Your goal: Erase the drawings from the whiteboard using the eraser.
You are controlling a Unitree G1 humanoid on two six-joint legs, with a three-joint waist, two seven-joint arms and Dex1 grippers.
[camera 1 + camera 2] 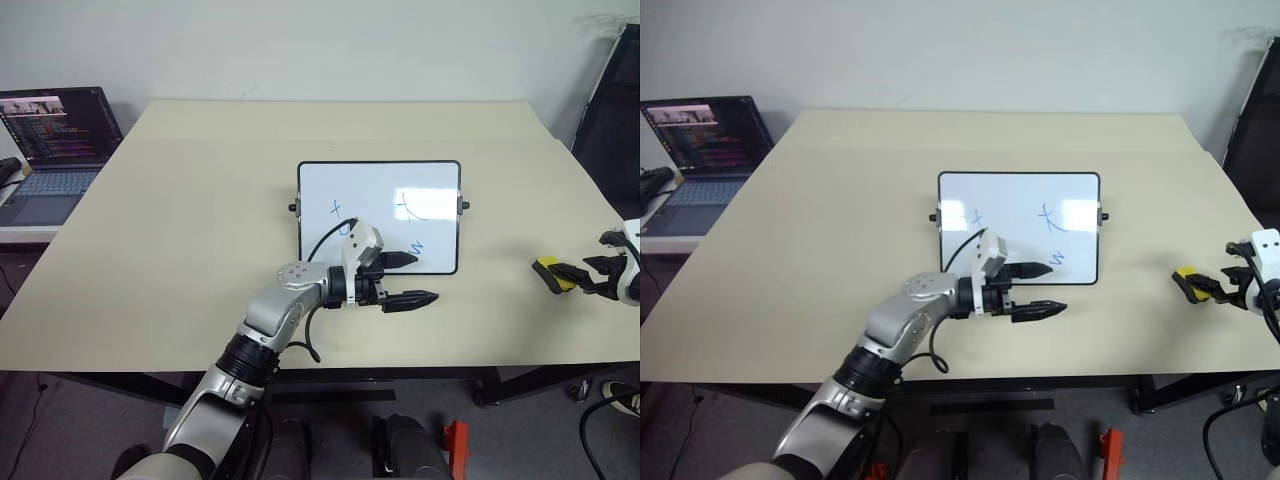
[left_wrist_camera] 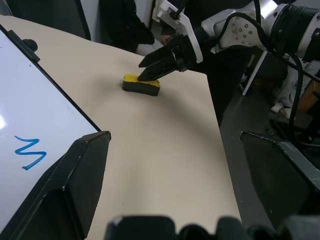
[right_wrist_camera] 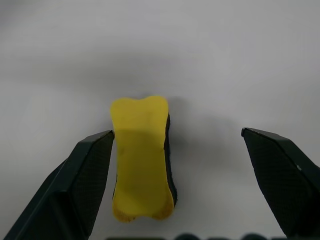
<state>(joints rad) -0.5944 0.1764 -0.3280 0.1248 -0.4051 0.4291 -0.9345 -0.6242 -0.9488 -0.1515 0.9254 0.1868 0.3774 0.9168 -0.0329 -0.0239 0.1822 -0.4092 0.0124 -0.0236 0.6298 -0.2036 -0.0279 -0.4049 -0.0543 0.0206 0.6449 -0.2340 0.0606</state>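
The whiteboard (image 1: 378,215) stands propped up in the middle of the table, with blue drawings on it: a cross (image 1: 337,210), a crossed curve (image 1: 410,208) and a "w" squiggle (image 1: 417,244). My left gripper (image 1: 422,278) hovers over the board's near edge, pointing right, open and empty. The yellow and black eraser (image 1: 548,273) lies on the table to the right of the board. My right gripper (image 1: 590,272) is open around it. In the right wrist view the eraser (image 3: 142,157) lies between the fingers, close to one finger (image 3: 90,175).
An open laptop (image 1: 55,140) sits on a lower side table to the left. A dark chair (image 1: 615,110) stands beyond the table's right edge. The table edge (image 2: 220,130) runs close past the eraser.
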